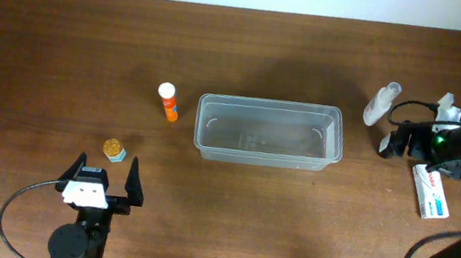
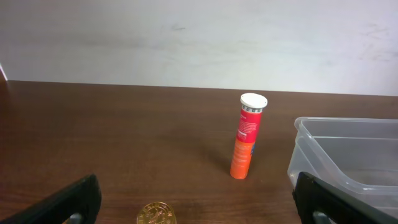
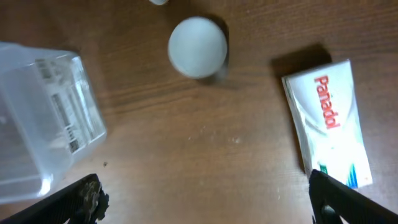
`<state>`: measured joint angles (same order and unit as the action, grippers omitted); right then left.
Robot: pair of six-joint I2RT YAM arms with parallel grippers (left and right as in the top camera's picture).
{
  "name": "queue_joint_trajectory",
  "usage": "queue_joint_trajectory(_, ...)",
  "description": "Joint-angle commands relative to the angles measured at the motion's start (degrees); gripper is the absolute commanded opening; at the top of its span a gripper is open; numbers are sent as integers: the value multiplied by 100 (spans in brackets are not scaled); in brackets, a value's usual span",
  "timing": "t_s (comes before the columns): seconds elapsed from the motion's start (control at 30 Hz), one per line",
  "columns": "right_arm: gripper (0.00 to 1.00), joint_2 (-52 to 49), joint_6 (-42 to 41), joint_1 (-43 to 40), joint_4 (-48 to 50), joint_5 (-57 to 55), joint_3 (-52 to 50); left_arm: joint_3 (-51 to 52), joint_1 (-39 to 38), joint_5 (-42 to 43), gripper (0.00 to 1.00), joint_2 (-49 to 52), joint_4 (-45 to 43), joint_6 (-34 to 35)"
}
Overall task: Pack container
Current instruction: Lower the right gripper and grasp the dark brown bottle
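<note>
The clear plastic container [image 1: 262,158] stands empty at the table's middle; it also shows in the left wrist view [image 2: 323,140] and the right wrist view [image 3: 59,106]. An orange tube with a white cap [image 1: 167,102] [image 2: 247,138] stands upright left of it. A small gold-lidded jar [image 1: 114,150] [image 2: 156,215] sits just ahead of my open, empty left gripper [image 1: 103,182] [image 2: 198,205]. My right gripper [image 1: 398,140] [image 3: 205,202] is open and empty over bare table, between the container and a white Panadol box [image 1: 431,191] [image 3: 326,118]. A white bottle [image 1: 381,103] [image 3: 198,46] stands beyond it.
The dark wooden table [image 1: 42,57] ends at a pale wall along the back. A black cable loops from the left arm's base at the front left, and another runs along the right arm.
</note>
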<state>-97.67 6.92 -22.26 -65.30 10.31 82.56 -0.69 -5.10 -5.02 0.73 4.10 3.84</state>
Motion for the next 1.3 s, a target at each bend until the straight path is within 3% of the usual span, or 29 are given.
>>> queue_joint_trajectory(0.0, 98, -295, 214, -26, 122, 109, 101, 17, 28, -61, 99, -39, 7, -87)
queue_joint_trajectory(0.37, 100, -787, 531, -26, 1001, -153, 101, 17, 28, -61, 99, -39, 7, -87)
queue_joint_trajectory(0.6, 96, -874, 531, -20, 1449, -151, 98, 17, 28, -61, 99, -39, 7, -87)
queue_joint_trajectory(1.13, 91, -1180, 658, 531, 1641, -619, 96, 17, 28, -61, 99, -39, 7, -87)
queue_joint_trajectory(1.27, 85, -1180, 658, 531, 1646, -717, 96, 17, 28, -61, 100, -39, 7, -87)
